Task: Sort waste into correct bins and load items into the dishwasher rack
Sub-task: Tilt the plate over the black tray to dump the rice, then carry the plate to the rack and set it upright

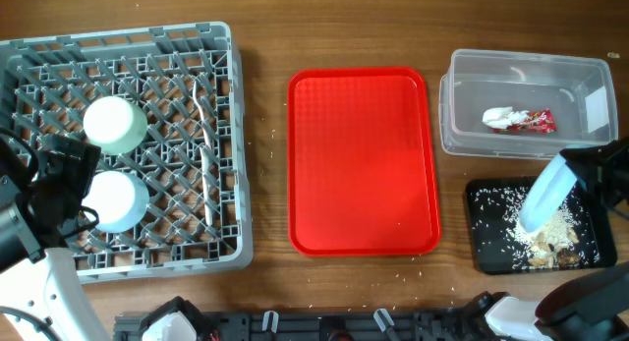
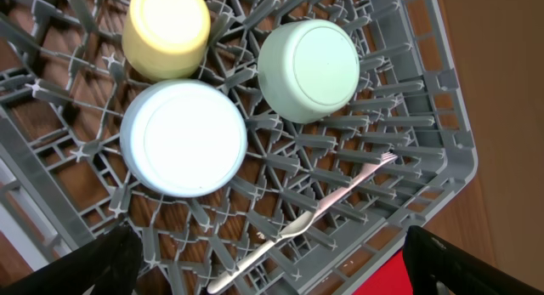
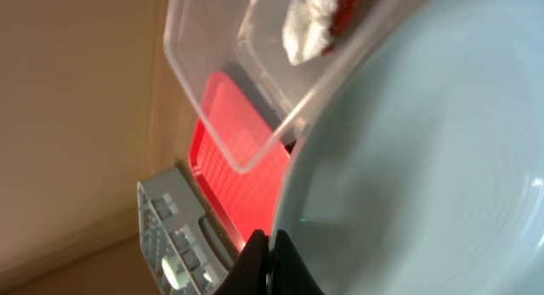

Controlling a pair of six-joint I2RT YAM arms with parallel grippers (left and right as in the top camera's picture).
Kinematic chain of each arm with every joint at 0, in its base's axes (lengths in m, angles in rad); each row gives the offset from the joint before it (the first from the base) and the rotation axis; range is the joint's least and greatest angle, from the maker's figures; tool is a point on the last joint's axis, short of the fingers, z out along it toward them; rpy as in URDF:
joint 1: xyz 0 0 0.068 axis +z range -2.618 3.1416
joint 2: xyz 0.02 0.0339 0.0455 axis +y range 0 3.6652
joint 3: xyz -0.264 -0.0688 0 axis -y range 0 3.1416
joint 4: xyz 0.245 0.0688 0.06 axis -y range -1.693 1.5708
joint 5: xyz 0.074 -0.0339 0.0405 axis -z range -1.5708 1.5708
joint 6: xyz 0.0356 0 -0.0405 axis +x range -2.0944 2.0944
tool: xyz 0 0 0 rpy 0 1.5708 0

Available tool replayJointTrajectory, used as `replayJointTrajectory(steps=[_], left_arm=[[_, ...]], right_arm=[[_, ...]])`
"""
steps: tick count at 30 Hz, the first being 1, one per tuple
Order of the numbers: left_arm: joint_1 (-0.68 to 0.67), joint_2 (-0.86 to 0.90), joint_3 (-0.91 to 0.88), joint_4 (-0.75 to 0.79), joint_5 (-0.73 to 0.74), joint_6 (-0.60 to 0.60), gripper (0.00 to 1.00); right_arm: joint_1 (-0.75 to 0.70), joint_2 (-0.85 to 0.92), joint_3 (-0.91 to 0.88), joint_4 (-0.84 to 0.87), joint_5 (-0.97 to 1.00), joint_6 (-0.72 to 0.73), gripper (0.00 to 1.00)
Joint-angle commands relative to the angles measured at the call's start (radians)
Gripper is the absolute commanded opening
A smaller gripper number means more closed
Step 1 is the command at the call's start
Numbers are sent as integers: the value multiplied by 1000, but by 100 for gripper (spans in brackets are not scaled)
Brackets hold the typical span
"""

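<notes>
Plate [image 1: 545, 194] first: tilted steeply at 4 o'clock on the table [image 1: 265, 36], just above the black tray [image 1: 595, 245], pinched at the rim by the right gripper [image 1: 575, 169] with fingers closed firmly on it. Looks almost clean in the right wrist view, with rice scraps [image 1: 545, 238] lying in the tray below. Probably the end of scraping, with transfer to the rack [image 1: 167, 56] at 9 o'clock to follow. Hold the tilt until free of grains, then level a little and carry across over the red tray [image 1: 364, 164], staying clear of the tub [image 1: 472, 90] at 2 o'clock with its tissue [image 1: 499, 116] and wrapper [image 1: 536, 120]. Aim for free pegs on the 3 o'clock side of the rack, beside the cutlery, away from the upturned mint bowl [image 1: 113, 125], blue bowl [image 1: 116, 198] and yellow cup [image 2: 166, 31]. Set on edge between pegs; let go only once standing firm. Mind the left gripper [image 1: 69, 174], hanging over the rack at 8 o'clock, fingers spread wide and empty; better moved aside ahead of the plate.
</notes>
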Motion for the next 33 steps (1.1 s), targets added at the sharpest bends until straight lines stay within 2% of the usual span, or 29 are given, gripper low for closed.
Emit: replayJointTrajectory(steps=[1,2,4,5,6,7,8,9,12,13,18,22,23,25,27,29,31,33], left_arm=[[5,0,2,2,15,12,100],[5,0,2,2,15,12,100],[5,0,2,2,15,12,100],[5,0,2,2,15,12,100],[5,0,2,2,15,12,100],[5,0,2,2,15,12,100],[5,0,2,2,15,12,100],[5,0,2,2,15,12,100],[5,0,2,2,15,12,100],[5,0,2,2,15,12,100],[5,0,2,2,15,12,100],[5,0,2,2,15,12,100],[5,0,2,2,15,12,100],[5,0,2,2,15,12,100],[5,0,2,2,15,12,100],[5,0,2,2,15,12,100],[5,0,2,2,15,12,100],[5,0,2,2,15,12,100]], right_arm=[[4,-5,1,-7,-85,-46,4],[3,-6,2,-40,-111,-30,4],[2,-9,2,-37,-190,-92,4],[2,-9,2,-1,-136,-9,4],[2,-10,2,-43,-178,-23,4],[2,-13,2,-60,-251,-121,4],[3,-13,2,-21,-226,-114,4],[4,-13,2,-48,-188,-29,4],[4,-30,2,-232,-496,-291,4],[4,-44,2,-275,-558,-314,4],[44,-181,5,-288,-576,-300,4],[203,-280,5,-237,-628,-241,4],[289,-297,5,-170,-694,-179,4],[443,-303,5,51,-767,35,4],[606,-299,5,367,-736,314,4],[812,-299,5,753,-570,639,4],[1052,-279,5,1172,-320,943,4],[1167,-229,5,1368,-194,1052,4]])
